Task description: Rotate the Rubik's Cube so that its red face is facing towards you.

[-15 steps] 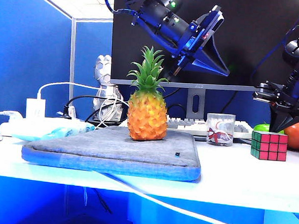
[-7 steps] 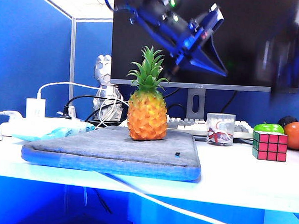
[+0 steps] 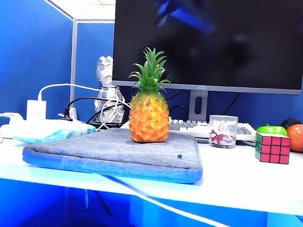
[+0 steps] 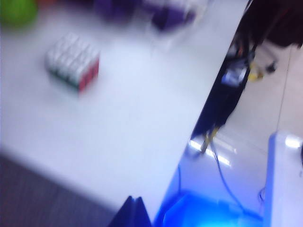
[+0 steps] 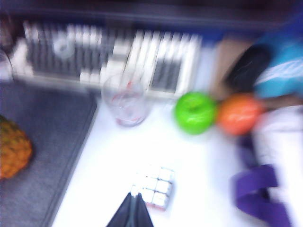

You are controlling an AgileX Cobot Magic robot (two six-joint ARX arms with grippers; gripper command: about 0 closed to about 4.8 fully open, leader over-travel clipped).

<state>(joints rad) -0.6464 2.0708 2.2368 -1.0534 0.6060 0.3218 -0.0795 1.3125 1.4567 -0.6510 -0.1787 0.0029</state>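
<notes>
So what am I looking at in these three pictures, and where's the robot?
It is a robot with two arms, each ending in a two-finger gripper. One picture comes from a camera facing the table; the other two come from cameras on the wrists, looking down, blurred by motion. In the table view the arms are raised: only a blur of the left arm shows at the top. Of each gripper only a dark tip shows, left and right; both are shut, and neither holds anything. On the table: the Rubik's Cube, red face forward, a pineapple on a grey pad, a glass, a green apple, an orange fruit and a keyboard.
</notes>
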